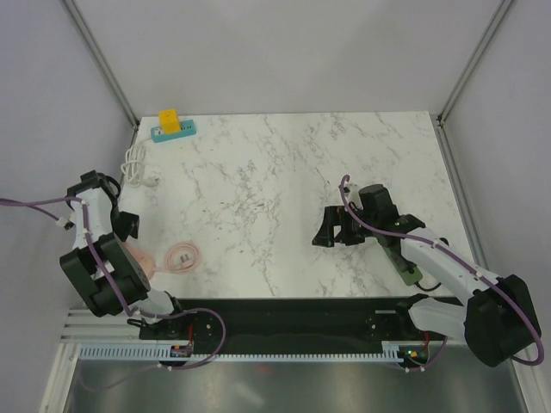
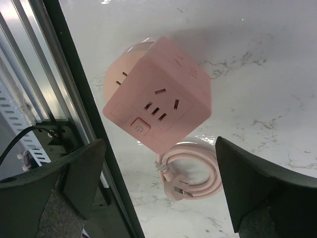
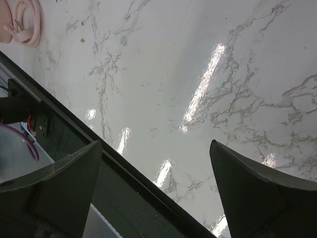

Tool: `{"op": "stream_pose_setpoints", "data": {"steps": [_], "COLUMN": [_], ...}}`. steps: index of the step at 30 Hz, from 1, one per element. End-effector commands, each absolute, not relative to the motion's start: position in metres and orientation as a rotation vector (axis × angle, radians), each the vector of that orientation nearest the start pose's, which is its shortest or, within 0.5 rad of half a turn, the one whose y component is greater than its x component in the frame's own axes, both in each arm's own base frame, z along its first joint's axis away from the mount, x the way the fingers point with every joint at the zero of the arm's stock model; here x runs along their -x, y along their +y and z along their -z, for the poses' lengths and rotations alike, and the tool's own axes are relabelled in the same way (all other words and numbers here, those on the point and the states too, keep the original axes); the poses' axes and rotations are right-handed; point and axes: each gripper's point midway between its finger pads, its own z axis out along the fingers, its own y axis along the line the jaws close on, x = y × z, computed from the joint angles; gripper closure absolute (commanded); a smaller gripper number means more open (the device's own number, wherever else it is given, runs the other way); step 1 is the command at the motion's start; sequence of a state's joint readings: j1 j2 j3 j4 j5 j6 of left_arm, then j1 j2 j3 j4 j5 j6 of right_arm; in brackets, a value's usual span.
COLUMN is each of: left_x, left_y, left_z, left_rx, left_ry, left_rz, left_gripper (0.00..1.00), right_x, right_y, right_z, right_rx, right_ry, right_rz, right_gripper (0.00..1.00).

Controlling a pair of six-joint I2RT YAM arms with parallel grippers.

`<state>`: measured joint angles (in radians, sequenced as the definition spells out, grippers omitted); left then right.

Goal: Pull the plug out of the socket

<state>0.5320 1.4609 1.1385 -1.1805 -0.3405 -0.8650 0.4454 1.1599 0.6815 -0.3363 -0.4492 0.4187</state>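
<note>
Plug (image 1: 170,120) sitting in the teal socket strip (image 1: 182,130) at the far left corner of the counter (image 1: 284,163), nothing gripping it yet.
I am hovering my left end effector (image 2: 161,186), fingers spread and holding nothing, over a pink cube outlet (image 2: 158,99) and its coiled pink cord (image 2: 194,171) at the near left; my right end effector (image 3: 156,193) is hanging released over bare marble right of centre. I am judging the left arm better placed: closing squarely on the yellow plug's sides and pulling straight up, while the right is pressing the strip down, should be freeing it.
</note>
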Motion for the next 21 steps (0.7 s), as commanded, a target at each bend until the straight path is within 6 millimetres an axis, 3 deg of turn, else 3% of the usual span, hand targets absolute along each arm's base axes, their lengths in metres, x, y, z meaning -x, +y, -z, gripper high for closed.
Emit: {"op": "stream_pose_setpoints", "data": {"steps": [1, 7, 12, 21], "left_x": [-0.185, -0.184, -0.177, -0.171], "left_y": [0.156, 0.166, 0.184, 0.189], "left_z": [-0.11, -0.101, -0.112, -0.104], "left_rx": [2.026, 2.061, 1.977, 1.965], "left_ry": [2.141, 2.103, 2.07, 2.079], "left_rz": [-0.572, -0.614, -0.747, -0.822], "left_gripper": [0.0, 0.0, 0.0, 0.0], "right_x": [-0.228, -0.226, -0.225, -0.219], "right_y": [0.216, 0.219, 0.224, 0.245], "right_z": [-0.126, -0.129, -0.127, -0.131], "right_rx": [0.318, 0.325, 0.339, 0.418], "right_ry": [2.405, 2.401, 2.411, 2.405], "right_rz": [-0.961, -0.97, -0.973, -1.002], "right_gripper": [0.02, 0.02, 0.02, 0.02]}}
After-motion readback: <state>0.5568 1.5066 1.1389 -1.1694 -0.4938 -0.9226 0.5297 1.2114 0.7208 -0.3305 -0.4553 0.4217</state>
